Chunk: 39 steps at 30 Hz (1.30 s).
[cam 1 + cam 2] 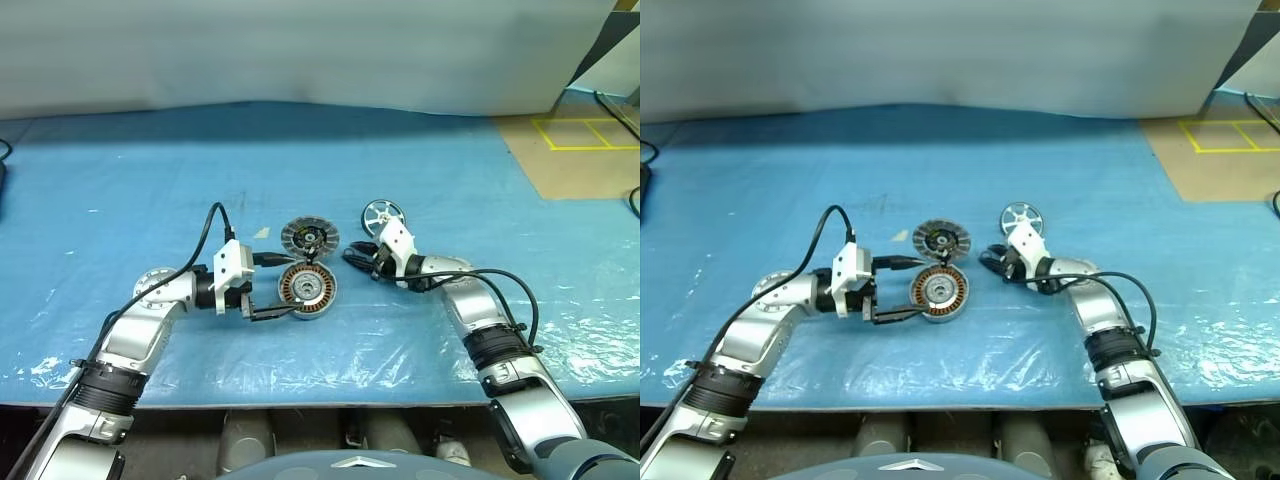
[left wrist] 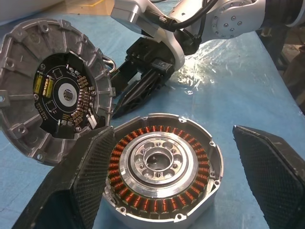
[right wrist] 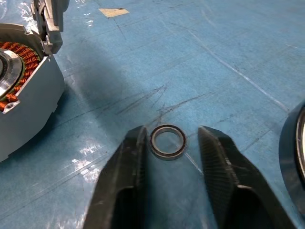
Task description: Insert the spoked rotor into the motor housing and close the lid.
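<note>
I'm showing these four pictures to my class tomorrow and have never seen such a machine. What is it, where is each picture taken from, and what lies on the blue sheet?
It is a humanoid robot with two arms, each ending in a two-fingered black gripper. The two wide pictures come from cameras in its head, looking down over its arms. The two close-ups come from cameras on its wrists.

On the blue plastic-covered table lies an opened motor. The motor housing is the round grey case with copper windings. Its lid lies open behind it, showing a circuit board. The spoked rotor, a shiny wheel, lies apart, behind the right arm.

The left gripper stands open around the housing. The right gripper has its fingers either side of a small metal ring on the sheet, not yet pinching it.
</note>
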Each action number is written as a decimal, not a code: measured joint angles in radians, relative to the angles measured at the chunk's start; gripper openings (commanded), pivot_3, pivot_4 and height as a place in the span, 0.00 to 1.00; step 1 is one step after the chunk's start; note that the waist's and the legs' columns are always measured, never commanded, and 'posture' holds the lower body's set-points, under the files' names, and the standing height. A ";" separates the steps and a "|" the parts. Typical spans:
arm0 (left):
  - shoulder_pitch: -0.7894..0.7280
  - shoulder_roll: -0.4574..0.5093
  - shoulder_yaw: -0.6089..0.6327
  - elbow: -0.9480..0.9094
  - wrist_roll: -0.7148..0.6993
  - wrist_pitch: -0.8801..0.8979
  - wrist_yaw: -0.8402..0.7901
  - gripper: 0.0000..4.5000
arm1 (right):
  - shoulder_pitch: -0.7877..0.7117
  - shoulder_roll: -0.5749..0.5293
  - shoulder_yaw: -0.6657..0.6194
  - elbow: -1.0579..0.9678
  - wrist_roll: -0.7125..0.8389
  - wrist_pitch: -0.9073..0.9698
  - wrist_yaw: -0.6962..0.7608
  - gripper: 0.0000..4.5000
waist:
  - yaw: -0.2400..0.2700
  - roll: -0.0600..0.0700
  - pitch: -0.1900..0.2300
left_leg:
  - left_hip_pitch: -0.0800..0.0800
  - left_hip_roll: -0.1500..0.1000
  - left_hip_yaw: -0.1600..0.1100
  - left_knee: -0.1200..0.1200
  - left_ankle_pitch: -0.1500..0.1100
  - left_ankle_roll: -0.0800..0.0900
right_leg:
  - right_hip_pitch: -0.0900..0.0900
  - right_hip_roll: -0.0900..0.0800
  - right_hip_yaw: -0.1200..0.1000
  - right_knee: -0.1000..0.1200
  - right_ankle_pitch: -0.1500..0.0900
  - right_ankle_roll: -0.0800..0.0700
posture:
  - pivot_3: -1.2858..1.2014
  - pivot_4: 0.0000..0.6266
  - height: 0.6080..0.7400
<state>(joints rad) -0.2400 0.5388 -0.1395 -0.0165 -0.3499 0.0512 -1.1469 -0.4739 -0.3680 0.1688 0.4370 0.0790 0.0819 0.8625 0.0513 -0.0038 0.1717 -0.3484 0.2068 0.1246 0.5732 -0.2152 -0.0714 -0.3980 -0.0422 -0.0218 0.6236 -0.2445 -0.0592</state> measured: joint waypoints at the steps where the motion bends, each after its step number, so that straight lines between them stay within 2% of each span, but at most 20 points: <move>1: -0.002 0.000 0.000 0.008 0.001 -0.002 -0.001 0.94 | 0.002 -0.002 0.000 -0.003 0.000 0.000 0.003 0.12 | 0.000 0.000 0.000 | 0.000 0.000 0.000 0.000 0.000 0.000 | 0.000 0.000 0.000 0.000 0.000 0.000 | 0.52 0.24 1.00; 8: -0.035 -0.024 -0.001 0.154 0.030 -0.088 -0.018 0.94 | 0.034 -0.032 -0.003 -0.058 0.009 0.023 0.027 0.12 | 0.003 0.001 0.000 | 0.000 0.000 0.000 0.000 0.000 0.000 | 0.000 0.000 0.000 -0.001 0.000 0.000 | 0.52 0.24 1.00; 12: -0.054 -0.066 -0.004 0.288 0.056 -0.191 -0.044 0.94 | 0.109 -0.128 0.002 -0.192 0.025 0.060 0.110 0.12 | 0.015 0.001 0.000 | -0.001 0.000 0.000 -0.001 0.000 0.000 | 0.000 0.000 0.000 -0.001 0.001 0.002 | 0.52 0.24 1.00; 17: -0.073 -0.070 0.001 0.351 0.055 -0.264 -0.092 0.94 | 0.140 -0.208 0.018 -0.349 0.040 0.104 0.207 0.12 | 0.013 0.001 0.000 | 0.000 0.001 0.000 -0.001 0.000 0.000 | -0.001 0.000 0.000 -0.001 0.001 0.001 | 0.52 0.24 1.00; 21: -0.073 -0.060 0.001 0.352 0.055 -0.262 -0.116 0.94 | 0.119 -0.203 0.044 -0.419 0.050 0.121 0.236 0.12 | 0.017 0.001 0.000 | 0.000 0.000 0.000 -0.001 0.000 0.001 | -0.001 0.000 0.000 -0.001 0.000 0.000 | 0.52 0.24 1.00; 39: -0.066 -0.054 0.023 0.281 0.037 -0.223 -0.099 0.94 | 0.031 -0.111 0.134 -0.405 0.053 0.119 0.278 0.12 | 0.016 0.001 0.000 | -0.002 0.000 0.000 -0.002 0.000 0.000 | -0.003 0.000 -0.001 0.000 0.000 0.000 | 0.52 0.24 1.00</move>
<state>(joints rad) -0.3057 0.4844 -0.1169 0.2649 -0.3131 -0.1723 -1.2455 -0.4427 -0.4790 0.3028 0.0318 0.1320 0.2008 1.1409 0.0670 -0.0030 0.1713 -0.3500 0.2072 0.1248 0.5716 -0.2152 -0.0710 -0.4013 -0.0426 -0.0223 0.6232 -0.2443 -0.0590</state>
